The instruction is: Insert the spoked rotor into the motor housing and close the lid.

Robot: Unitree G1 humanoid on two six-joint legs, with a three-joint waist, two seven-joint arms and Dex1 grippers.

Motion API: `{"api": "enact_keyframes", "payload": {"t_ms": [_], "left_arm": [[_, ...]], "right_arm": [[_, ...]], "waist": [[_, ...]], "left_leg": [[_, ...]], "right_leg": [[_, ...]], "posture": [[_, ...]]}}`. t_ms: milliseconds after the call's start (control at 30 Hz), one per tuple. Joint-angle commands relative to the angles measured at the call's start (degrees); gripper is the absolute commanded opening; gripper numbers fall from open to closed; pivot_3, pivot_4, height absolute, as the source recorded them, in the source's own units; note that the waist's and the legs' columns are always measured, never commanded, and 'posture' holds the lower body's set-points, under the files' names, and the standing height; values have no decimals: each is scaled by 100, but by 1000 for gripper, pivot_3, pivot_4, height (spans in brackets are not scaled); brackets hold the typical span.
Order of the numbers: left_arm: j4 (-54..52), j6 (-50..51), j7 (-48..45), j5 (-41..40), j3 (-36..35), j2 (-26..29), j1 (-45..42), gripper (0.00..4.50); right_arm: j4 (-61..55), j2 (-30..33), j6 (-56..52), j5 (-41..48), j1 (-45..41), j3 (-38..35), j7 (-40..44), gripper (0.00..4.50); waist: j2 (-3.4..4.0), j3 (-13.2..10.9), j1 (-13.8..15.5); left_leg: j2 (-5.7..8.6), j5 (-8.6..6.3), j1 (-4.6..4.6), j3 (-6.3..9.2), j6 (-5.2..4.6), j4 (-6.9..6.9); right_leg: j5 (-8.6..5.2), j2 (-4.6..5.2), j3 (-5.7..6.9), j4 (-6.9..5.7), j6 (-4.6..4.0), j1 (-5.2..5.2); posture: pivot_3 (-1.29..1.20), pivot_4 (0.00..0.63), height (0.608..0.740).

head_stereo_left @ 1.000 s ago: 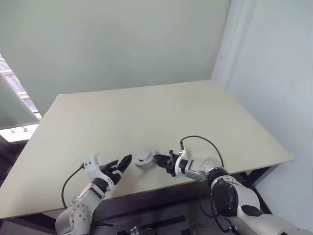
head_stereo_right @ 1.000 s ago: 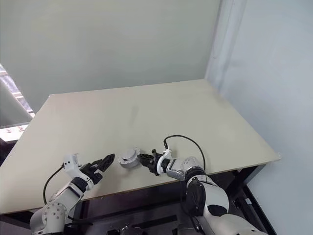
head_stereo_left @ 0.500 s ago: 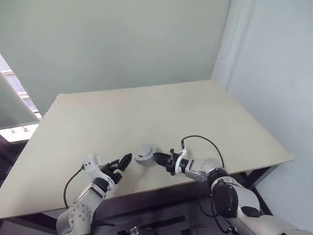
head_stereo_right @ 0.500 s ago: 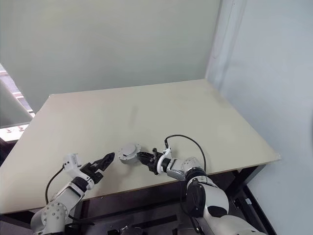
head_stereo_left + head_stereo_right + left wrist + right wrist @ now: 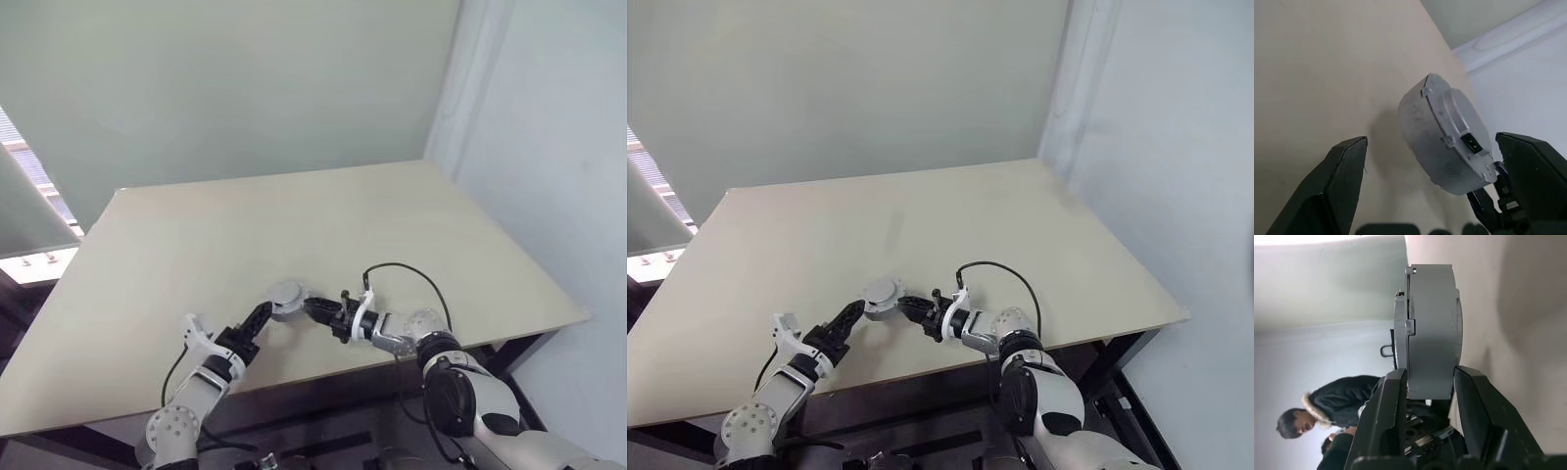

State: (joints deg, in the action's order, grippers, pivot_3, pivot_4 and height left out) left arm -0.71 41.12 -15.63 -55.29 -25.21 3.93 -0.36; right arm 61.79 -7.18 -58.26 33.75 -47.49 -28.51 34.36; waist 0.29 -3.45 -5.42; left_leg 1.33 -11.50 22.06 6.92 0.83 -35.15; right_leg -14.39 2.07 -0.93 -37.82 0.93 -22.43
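1 grey motor housing (image 5: 286, 298), round and with its lid on so the inside is hidden, hangs just above the near part of the beige table (image 5: 294, 225), clamped across its thickness between the 2 black fingers of the right gripper (image 5: 312, 307). Left gripper (image 5: 257, 318) sits just beside the housing on its other side, jaws spread wide, grasping nothing; in the left wrist view the housing (image 5: 1444, 142) lies between its 2 fingers (image 5: 1342, 176), apart from both. 1 person in a dark hooded jacket (image 5: 1344, 401) stands behind.
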Motion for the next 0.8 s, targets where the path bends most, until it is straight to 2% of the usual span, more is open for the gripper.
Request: {"api": "enact_keyframes", "payload": {"t_ms": [33, 800], "left_arm": [[7, 29, -44, -231, 0, -58, -185, 4500], [570, -126, -125, -611, -134, -530, -770, 4500]], "right_arm": [[-429, -255, -127, 352, -206, 4, 232, 1213], [-965, -347, -488, 482, 109, 374, 156, 1213]], "waist": [[-1, 1, 0], [-2, 1, 10]], "left_leg": [[0, 0, 0, 0, 0, -1], [1, 0, 4, 0, 0, -6]], "right_leg": [[0, 0, 0, 0, 0, 1], [1, -1, 0, -1, 1, 1]], "posture": [[0, 0, 740], [0, 0, 740]]}}
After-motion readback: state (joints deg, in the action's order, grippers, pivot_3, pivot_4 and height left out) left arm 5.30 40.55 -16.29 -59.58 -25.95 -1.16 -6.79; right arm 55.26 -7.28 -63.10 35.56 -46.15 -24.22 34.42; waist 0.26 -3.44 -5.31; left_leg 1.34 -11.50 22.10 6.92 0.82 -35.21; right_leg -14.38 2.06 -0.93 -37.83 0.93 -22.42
